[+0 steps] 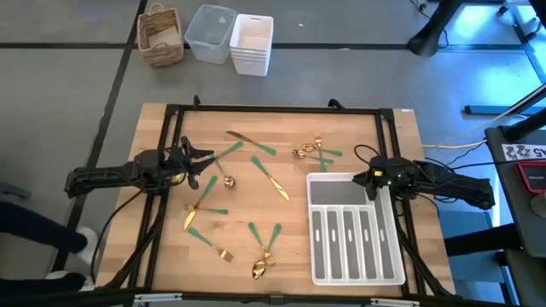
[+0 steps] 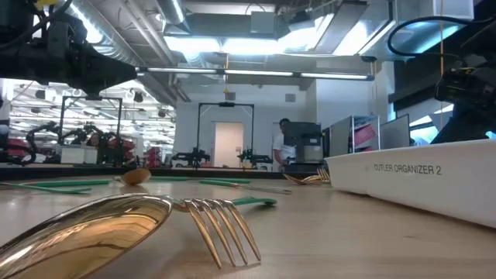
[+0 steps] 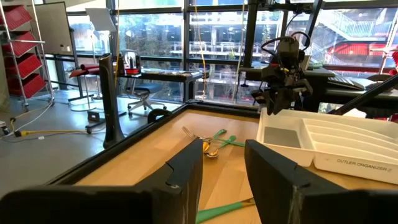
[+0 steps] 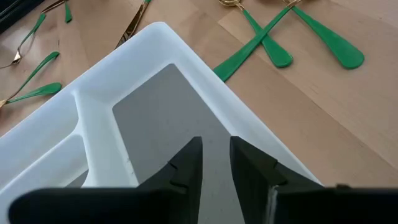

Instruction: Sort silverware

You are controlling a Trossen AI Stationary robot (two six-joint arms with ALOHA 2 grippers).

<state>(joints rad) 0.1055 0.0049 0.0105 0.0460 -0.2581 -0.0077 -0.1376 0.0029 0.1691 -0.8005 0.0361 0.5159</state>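
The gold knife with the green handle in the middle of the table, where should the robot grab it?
Best guess: the slim gold-bladed, green-handled knife lies flat and slanted on the wooden table, apart from other pieces. Grip it across the narrow green handle, coming straight down from above, end effector fingers either side. The left end effector is open and looks nearer.

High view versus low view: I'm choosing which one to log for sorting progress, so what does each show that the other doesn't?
Only the high view shows both grippers from above: the left gripper open over the table's left side, the right gripper open over the white tray's wide end compartment, with every tray slot empty and a wicker basket on the floor.

Only the low view shows the tray's printed label and a person in the room behind.

Both show green-handled silverware scattered on the wooden table.
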